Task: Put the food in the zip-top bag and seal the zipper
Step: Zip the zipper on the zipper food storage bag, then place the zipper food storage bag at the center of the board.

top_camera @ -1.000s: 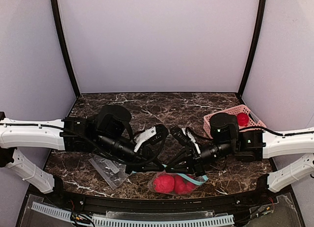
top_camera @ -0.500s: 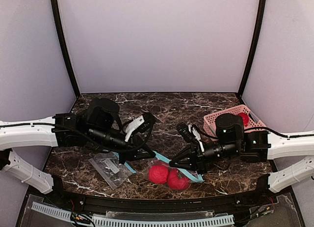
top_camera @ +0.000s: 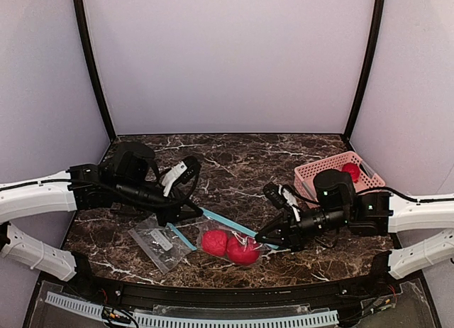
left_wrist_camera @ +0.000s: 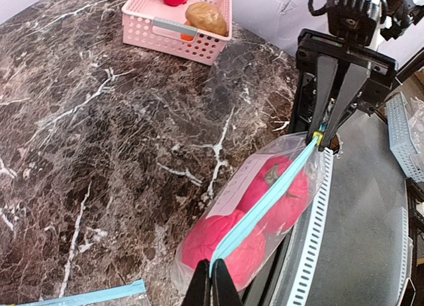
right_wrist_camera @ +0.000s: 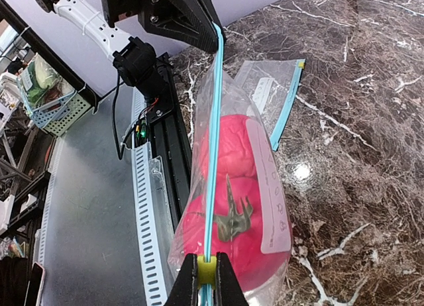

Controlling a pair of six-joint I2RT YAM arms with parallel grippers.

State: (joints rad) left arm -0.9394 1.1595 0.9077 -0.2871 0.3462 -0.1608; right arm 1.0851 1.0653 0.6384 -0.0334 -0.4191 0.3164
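The left pincer (left_wrist_camera: 212, 286) is clamping one end of the zipper (right_wrist_camera: 213, 140), the right pincer (right_wrist_camera: 207, 279) the other, and the zip-top bag (left_wrist_camera: 218, 203) with red food (right_wrist_camera: 232, 147) is stretching between them. Tugging harder, I'd guess, is risking an end slipping free and the bag dropping.

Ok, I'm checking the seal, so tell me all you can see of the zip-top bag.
The zip-top bag is clear, soft plastic with a white label and a teal zipper pulled straight. The left gripper and right gripper each pinch one zipper end; it hangs between them, holding two red food pieces.
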